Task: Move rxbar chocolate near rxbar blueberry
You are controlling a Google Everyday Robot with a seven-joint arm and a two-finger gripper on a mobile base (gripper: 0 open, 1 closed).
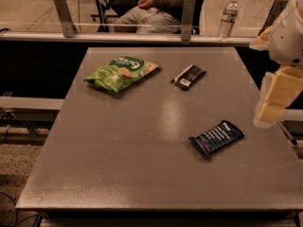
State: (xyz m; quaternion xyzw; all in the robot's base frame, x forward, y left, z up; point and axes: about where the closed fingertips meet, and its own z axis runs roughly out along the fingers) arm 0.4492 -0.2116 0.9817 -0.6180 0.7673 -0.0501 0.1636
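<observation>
The rxbar chocolate (189,76), a small black wrapper with pale stripes and a white label patch, lies flat at the back centre-right of the grey table (142,160). The rxbar blueberry (217,138), a dark blue wrapper with white lettering, lies at the front right, well apart from it. My gripper (273,103) hangs off the table's right edge, to the right of the blue bar and above table height, holding nothing that I can see.
A green snack bag (121,72) lies at the back left of the table. A glass barrier with metal posts (187,12) runs behind the table. A water bottle (228,17) stands on the ledge behind it, and a seated person (156,4) is beyond.
</observation>
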